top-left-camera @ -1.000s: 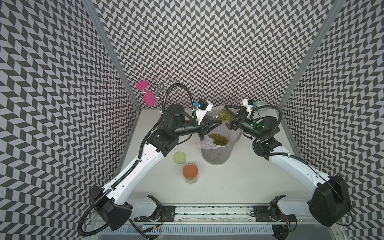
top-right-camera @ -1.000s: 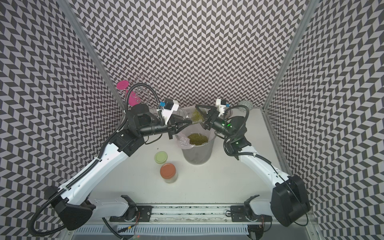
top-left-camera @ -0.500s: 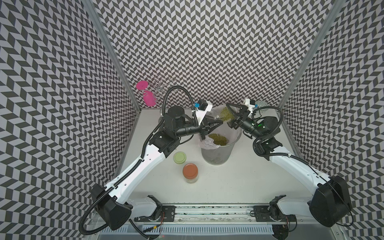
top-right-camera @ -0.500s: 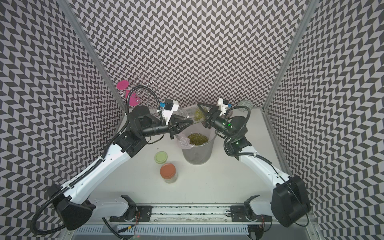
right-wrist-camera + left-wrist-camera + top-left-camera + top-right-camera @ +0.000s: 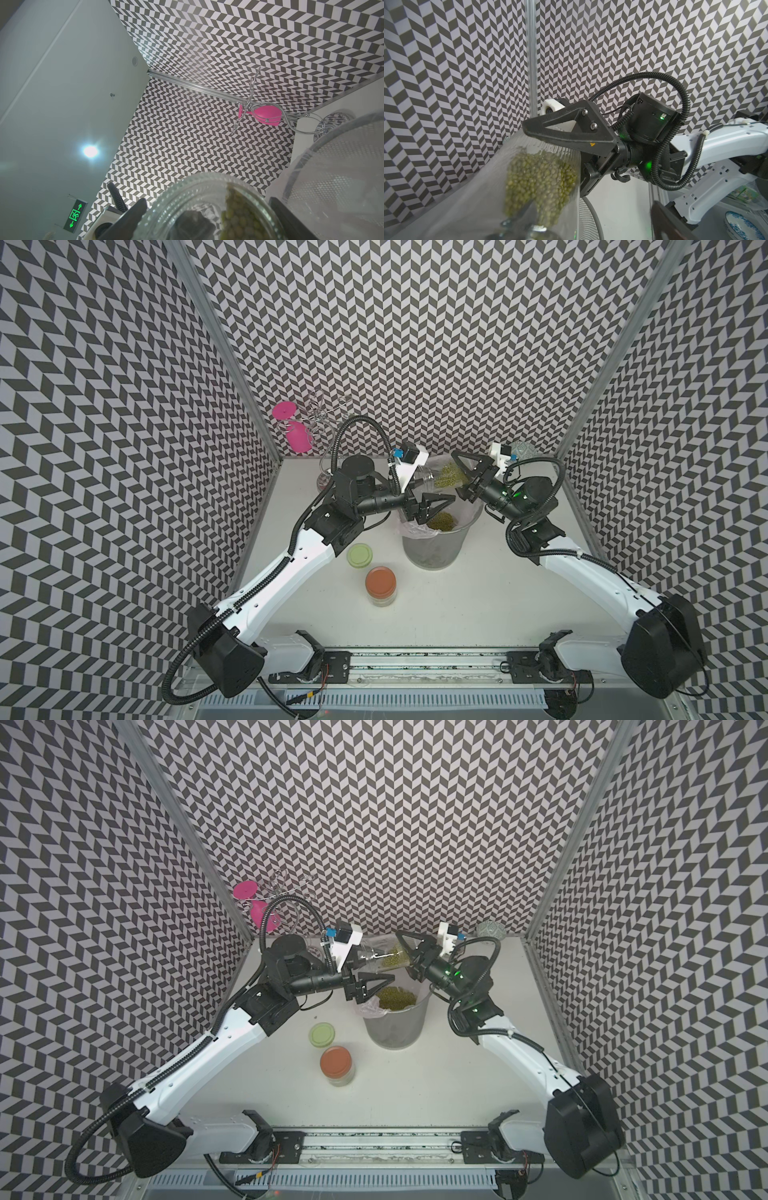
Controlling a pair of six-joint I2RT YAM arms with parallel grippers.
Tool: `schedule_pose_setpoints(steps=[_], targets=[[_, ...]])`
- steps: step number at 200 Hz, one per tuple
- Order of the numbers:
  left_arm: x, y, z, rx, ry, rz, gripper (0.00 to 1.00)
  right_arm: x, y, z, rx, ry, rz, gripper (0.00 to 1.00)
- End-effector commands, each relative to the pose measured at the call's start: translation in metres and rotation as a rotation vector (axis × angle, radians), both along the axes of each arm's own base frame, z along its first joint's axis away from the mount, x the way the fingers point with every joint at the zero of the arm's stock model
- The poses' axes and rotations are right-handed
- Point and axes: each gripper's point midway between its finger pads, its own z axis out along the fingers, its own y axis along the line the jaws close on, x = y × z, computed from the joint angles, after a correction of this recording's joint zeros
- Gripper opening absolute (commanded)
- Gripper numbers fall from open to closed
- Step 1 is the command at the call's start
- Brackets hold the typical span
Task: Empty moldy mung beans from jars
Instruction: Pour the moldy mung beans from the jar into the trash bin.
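Procedure: Discharge Step

**1. Status.** The right tool point(image 5: 456, 472) pinches the open jar point(image 5: 434, 479) at its base end, one finger on each side of the glass wall. The jar lies almost on its side above the rear rim of the bin point(image 5: 432, 549), mouth toward the left tool point(image 5: 449, 489). The left tool is spread and grips nothing; whether it touches the jar's rim cannot be told. The mung beans point(image 5: 451, 473) sit packed at the jar's base end. A heap point(image 5: 442, 520) of beans lies inside the bin.

**2. Recommended execution.**
- Take the left tool clear of the mouth.
- Centre the mouth over the bin opening before lowering it.
- Roll the wrist slowly. The grains are small, run freely, and will likely scatter onto the surface point(image 5: 457, 605) if the mouth overhangs the rim.
- Maintain firm pressure, because smooth glass may slip.

**3. Pending.** The capped jar point(image 5: 380, 587) stands on the surface on the bin's left-arm side. The pale green lid point(image 5: 360, 554) lies just beside it.

**4. Markings.** No brand or label is readable on jars, lids or bin. The right wrist view shows a green exit sign point(image 5: 74, 215) with a running figure and arrows but no words. A yellow sticker point(image 5: 592, 143) on the right tool is too small to read.
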Motion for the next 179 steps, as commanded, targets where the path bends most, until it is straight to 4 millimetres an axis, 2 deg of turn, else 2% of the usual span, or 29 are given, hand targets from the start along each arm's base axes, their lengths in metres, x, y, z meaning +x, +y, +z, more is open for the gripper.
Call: schedule_pose_setpoints(steps=[1, 44, 92, 115, 179], targets=[[0.002, 0.0, 0.003, -0.01, -0.021, 0.017, 1.0, -0.012, -0.017, 0.035, 0.05, -0.121, -0.038, 0.67], [0.009, 0.005, -0.003, 0.016, -0.01, 0.074, 1.0, -0.001, -0.031, 0.025, 0.03, -0.107, -0.078, 0.66], [0.014, 0.013, -0.008, 0.042, 0.01, 0.124, 1.0, 0.015, -0.058, 0.02, -0.043, -0.115, -0.167, 0.65], [0.017, 0.024, -0.009, 0.046, 0.018, 0.175, 1.0, 0.022, -0.06, 0.02, -0.128, -0.14, -0.197, 0.65], [0.02, 0.054, -0.011, 0.036, 0.035, 0.274, 1.0, 0.039, -0.061, 0.005, -0.413, -0.21, -0.271, 0.63]])
